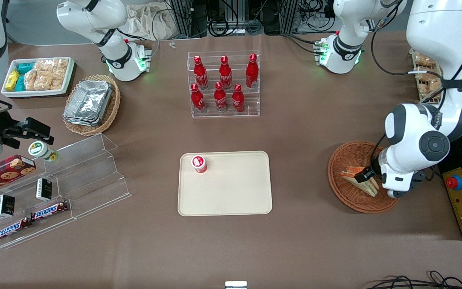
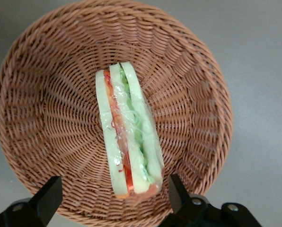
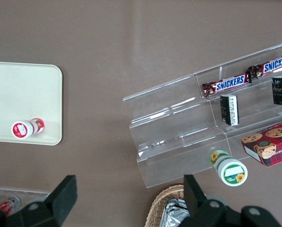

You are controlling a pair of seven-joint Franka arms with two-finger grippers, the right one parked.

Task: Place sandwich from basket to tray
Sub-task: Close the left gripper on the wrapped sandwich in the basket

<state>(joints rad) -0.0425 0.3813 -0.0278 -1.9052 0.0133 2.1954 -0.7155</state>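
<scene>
Wrist view is showing the gripper (image 2: 110,201) hovering over the basket (image 2: 32,94), fingers (image 2: 46,198) spread, straddling the sandwich (image 2: 127,132) across its long axis.

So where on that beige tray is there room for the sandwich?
Most of the tray is bare; only the corner with the small red cup is taken. The open hand hangs over the sandwich in the basket.

The arm's white wrist covers part of the basket (image 1: 347,160) and a fingertip covers part of the sandwich (image 1: 360,179). The gripper (image 2: 113,196) is cut off, showing only fingertips, probably open around the sandwich.
</scene>
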